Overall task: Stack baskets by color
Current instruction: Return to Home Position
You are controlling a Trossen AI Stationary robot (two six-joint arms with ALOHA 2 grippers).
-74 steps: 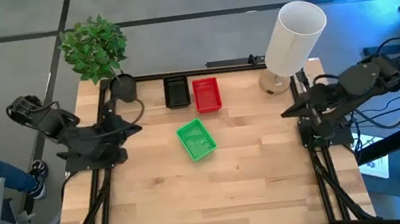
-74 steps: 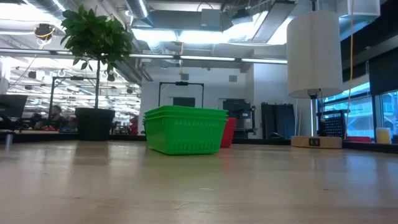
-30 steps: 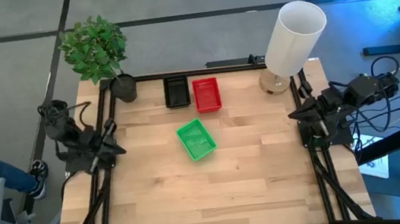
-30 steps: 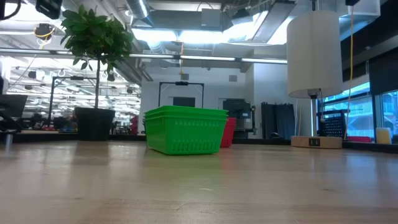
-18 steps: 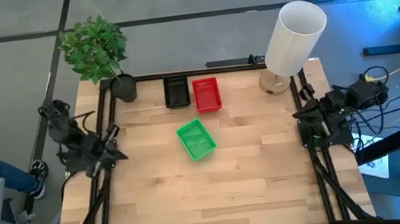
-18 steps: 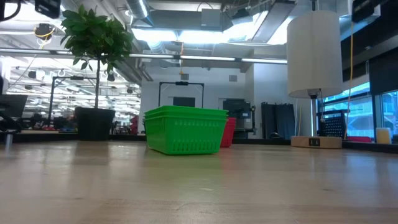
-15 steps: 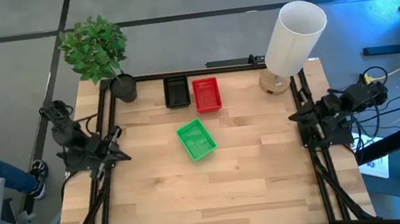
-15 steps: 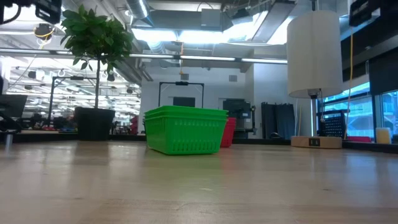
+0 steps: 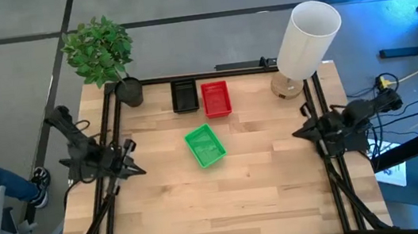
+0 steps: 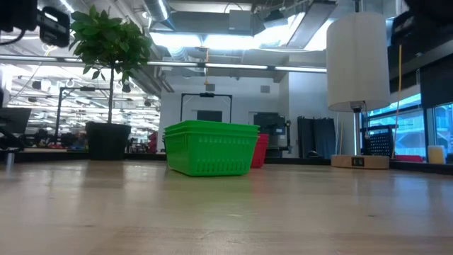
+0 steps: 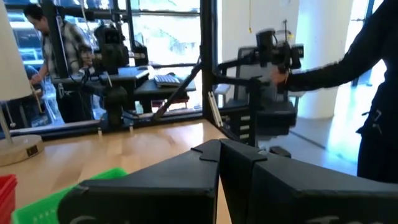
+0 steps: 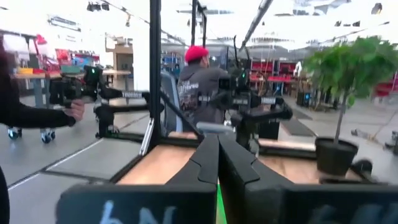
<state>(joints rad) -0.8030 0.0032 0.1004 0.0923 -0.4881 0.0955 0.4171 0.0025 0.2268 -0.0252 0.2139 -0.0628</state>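
A green basket [image 9: 205, 146] stands on its bottom at the table's middle; the low view shows stacked rims on it [image 10: 211, 147]. A red basket [image 9: 216, 98] and a black basket [image 9: 184, 96] rest side by side near the far edge. My left gripper [image 9: 139, 171] hangs shut over the table's left edge, pointing toward the middle, well clear of the baskets. My right gripper [image 9: 297, 133] is shut over the right edge, pointing left. Each wrist view shows its own fingers closed with nothing between them: the left gripper [image 11: 219, 147] and the right gripper [image 12: 217, 140].
A potted plant [image 9: 127, 89] stands at the far left corner. A lamp with a tall white shade [image 9: 307, 37] stands at the far right. Black frame rails [image 9: 114, 200] run along the table's sides. Bare wood lies in front of the green basket. People show in the room beyond.
Both arms have folded down at the table's side edges. Each gripper has sunk and turned. Both stay shut. The baskets have not moved.
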